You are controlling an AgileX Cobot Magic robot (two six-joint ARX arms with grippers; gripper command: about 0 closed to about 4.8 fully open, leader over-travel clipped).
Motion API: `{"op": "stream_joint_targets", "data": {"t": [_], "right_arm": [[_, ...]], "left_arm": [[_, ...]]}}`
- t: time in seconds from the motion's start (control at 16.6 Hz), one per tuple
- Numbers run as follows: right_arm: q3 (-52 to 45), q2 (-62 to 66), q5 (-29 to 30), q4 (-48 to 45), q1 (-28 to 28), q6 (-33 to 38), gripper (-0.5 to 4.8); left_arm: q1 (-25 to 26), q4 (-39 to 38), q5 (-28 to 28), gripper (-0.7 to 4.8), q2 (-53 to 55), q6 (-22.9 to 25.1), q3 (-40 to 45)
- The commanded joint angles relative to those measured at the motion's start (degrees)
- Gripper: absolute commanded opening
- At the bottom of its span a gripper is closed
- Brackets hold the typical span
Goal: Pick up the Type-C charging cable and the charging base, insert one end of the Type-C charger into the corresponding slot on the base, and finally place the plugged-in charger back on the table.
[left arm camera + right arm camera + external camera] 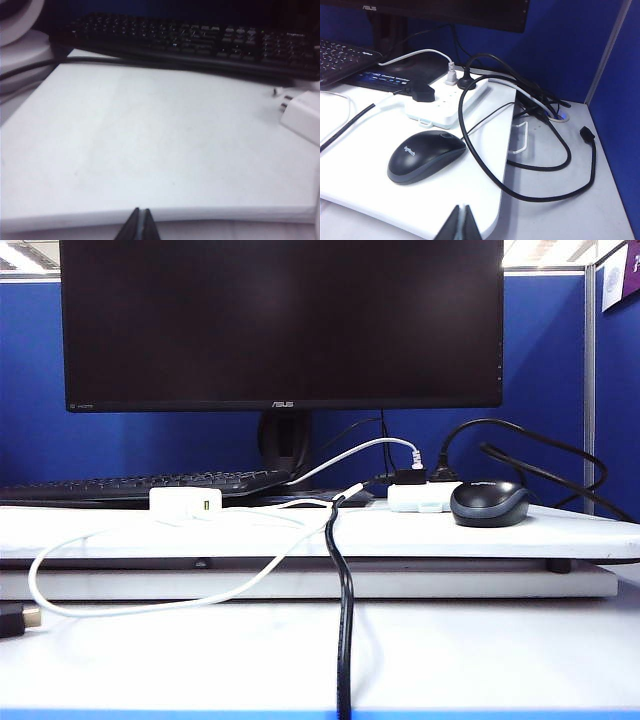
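Blue partition walls back the table. On its raised board's left part the charging base is seen, the Type-C charging cable looping off the front edge from it. The base is not plugged into a socket. Left gripper and right gripper are closed, empty, hovering at the board's front edge.

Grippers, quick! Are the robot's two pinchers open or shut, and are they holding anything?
Left gripper: shut, holding nothing, in front of the raised white board.
Right gripper: shut, holding nothing, near the mouse.
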State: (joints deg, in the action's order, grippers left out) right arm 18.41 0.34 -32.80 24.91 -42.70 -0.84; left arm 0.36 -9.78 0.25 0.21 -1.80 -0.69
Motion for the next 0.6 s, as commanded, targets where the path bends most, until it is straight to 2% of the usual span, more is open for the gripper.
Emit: {"op": "stream_joint_targets", "data": {"t": [0.06, 0.6], "right_arm": [[0.39, -0.13, 0.13, -0.72, 0.00, 0.39, 0.00], [0.39, -0.17, 0.13, -0.70, 0.00, 0.39, 0.00]], "left_arm": [[-0.07, -0.33, 0.22, -0.06, -0.15, 6.08, 0.20], [0.07, -0.20, -1.09, -0.05, -0.15, 5.88, 0.20]]}}
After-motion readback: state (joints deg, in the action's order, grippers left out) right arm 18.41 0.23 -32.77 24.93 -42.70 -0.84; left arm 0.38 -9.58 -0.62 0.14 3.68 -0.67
